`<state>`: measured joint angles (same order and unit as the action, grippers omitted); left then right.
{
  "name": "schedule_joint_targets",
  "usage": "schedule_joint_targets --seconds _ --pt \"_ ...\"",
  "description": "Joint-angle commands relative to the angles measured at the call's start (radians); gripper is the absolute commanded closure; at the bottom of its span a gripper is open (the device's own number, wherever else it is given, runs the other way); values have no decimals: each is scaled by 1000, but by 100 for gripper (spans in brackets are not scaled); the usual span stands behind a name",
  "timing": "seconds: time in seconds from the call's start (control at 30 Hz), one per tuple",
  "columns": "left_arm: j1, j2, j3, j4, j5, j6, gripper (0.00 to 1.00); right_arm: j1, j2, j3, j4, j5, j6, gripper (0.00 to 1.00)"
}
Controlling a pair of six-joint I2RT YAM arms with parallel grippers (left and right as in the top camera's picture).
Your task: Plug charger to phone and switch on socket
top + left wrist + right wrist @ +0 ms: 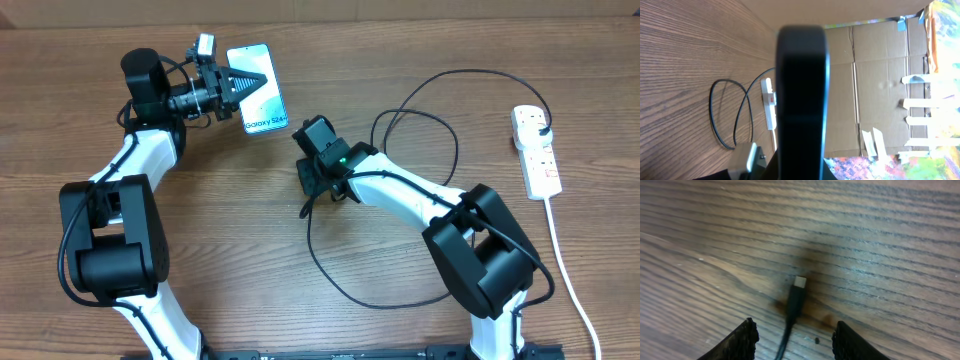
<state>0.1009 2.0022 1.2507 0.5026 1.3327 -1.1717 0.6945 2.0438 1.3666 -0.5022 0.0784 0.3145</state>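
Right of the phone (262, 98) and nearer, the right end effector (795, 336) stands spread over the charger (797, 299), whose tip lies on the counter (880, 240), apart from both fingers (742, 340). The left end effector (252, 80) pinches the phone, screen lit. Far right of the phone lies the socket (535, 150), charger plugged in

Light-blue phone (258, 88), black charger (795, 302), white socket (536, 150) with red marks — brown wood-grain table (400, 40)
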Motion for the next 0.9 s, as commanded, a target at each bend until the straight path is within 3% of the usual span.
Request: schedule_joint_targets --seconds 0.0,0.17,0.73,0.87 --pt "13 -1 10 10 23 32 96 4 34 14 0 26 5 53" --pt "26 -1 10 10 22 35 96 14 42 14 0 25 4 61" --pt "38 -1 10 10 22 35 96 31 93 14 0 27 3 71" --pt "38 -1 10 10 22 35 96 46 117 14 0 46 3 83"
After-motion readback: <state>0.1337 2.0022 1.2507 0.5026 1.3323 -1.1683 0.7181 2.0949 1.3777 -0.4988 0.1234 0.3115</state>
